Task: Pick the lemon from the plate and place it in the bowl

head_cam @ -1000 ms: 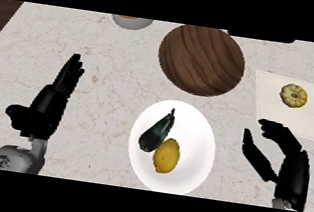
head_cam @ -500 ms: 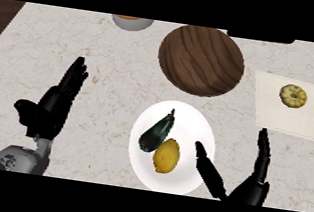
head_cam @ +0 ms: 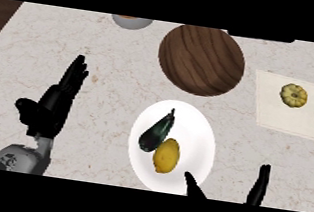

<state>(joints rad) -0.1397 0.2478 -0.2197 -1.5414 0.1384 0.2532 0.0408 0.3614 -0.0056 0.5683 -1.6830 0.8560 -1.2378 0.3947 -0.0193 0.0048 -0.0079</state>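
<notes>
Right robot hand: spread, apparently empty, mostly cropped; we logged lemon just up-left on plate, long axis near-vertical.

Even, fairly bright light falls on the pale counter, with no glare and only faint shadows.

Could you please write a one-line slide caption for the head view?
Right hand open beside the plate holding the lemon; bowl waits beyond.
</notes>
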